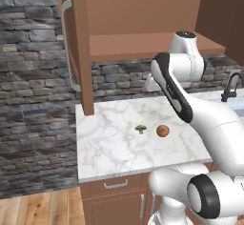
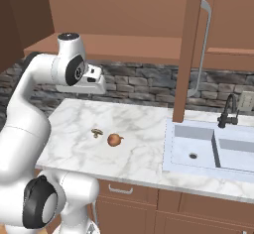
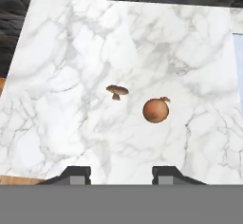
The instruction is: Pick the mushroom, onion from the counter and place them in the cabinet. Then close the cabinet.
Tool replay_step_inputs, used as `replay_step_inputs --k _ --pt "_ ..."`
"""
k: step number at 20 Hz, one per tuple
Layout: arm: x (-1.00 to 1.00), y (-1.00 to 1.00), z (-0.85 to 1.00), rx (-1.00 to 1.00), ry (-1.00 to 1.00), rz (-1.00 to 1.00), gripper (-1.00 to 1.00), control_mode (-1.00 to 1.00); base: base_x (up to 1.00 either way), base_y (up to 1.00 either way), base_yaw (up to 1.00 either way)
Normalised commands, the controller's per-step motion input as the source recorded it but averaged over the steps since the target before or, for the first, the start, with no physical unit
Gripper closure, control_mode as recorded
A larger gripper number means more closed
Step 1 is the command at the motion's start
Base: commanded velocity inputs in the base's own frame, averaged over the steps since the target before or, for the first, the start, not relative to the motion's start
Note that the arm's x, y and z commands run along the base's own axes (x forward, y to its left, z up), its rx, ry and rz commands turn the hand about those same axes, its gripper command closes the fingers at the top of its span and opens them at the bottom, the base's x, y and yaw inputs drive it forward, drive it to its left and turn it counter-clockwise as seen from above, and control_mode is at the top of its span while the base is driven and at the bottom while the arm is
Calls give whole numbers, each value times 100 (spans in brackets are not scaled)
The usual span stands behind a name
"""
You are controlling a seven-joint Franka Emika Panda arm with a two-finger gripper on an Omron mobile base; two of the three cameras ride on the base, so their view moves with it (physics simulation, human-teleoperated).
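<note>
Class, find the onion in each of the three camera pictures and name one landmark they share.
Left base view: onion centre-right on the counter.
Right base view: onion left of centre.
Hand view: onion right of centre.
Shared landmark: the mushroom just beside it.

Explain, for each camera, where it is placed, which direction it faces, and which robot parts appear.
Left base view: behind-left, facing the white marble counter; white arm lower right.
Right base view: behind-right, same counter, white sink; arm lower left.
Hand view: above, looking down; open gripper at bottom.
All share the tan mushroom and reddish-brown onion.
</note>
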Motion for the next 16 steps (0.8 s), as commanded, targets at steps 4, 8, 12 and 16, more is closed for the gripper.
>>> replay_step_inputs --k 4,8,12,16 --pt "0 0 -13 0 0 0 -100 -100 0 0 0" --pt "-10 -11 -17 0 10 0 -100 -100 0 0 0" --pt "-10 -29 -26 0 17 0 -100 -100 0 0 0" --pt "-8 -56 -47 0 14 0 -100 -100 0 0 0"
